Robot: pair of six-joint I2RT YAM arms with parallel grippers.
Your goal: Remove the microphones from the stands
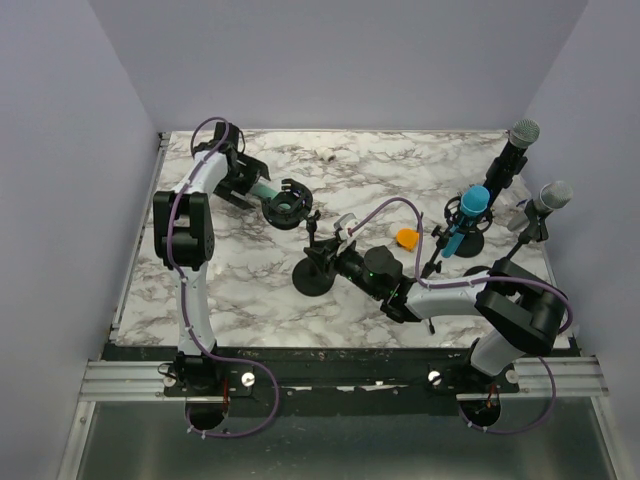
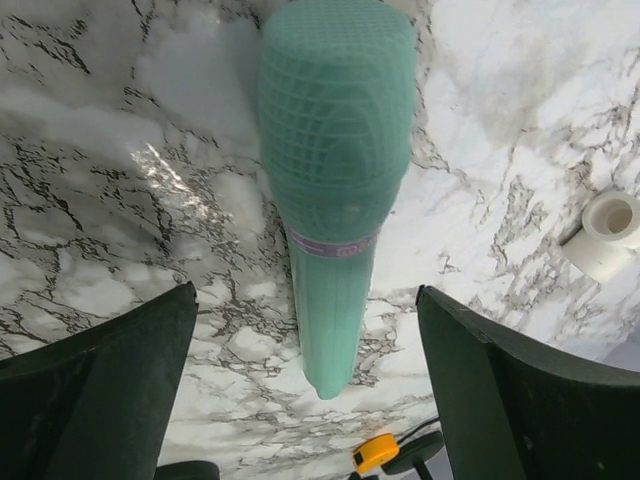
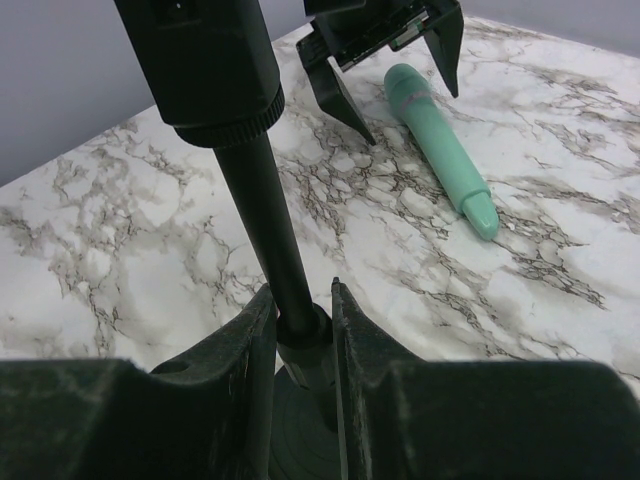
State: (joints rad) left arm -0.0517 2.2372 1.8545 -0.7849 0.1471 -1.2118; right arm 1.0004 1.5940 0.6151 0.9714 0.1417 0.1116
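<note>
Left wrist view: left fingers (image 2: 110, 390) spread wide, empty, flanking the green microphone (image 2: 335, 200) lying on the tabletop (image 2: 100, 150). Right wrist view alone shows right fingers (image 3: 235, 370) clamped on the stand pole (image 3: 265, 230).

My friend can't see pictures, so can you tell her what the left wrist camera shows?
A mint-green microphone lies on the marble table, between the two dark fingers of the open left pincer, which do not touch it. A small white roll sits near the right edge.
</note>
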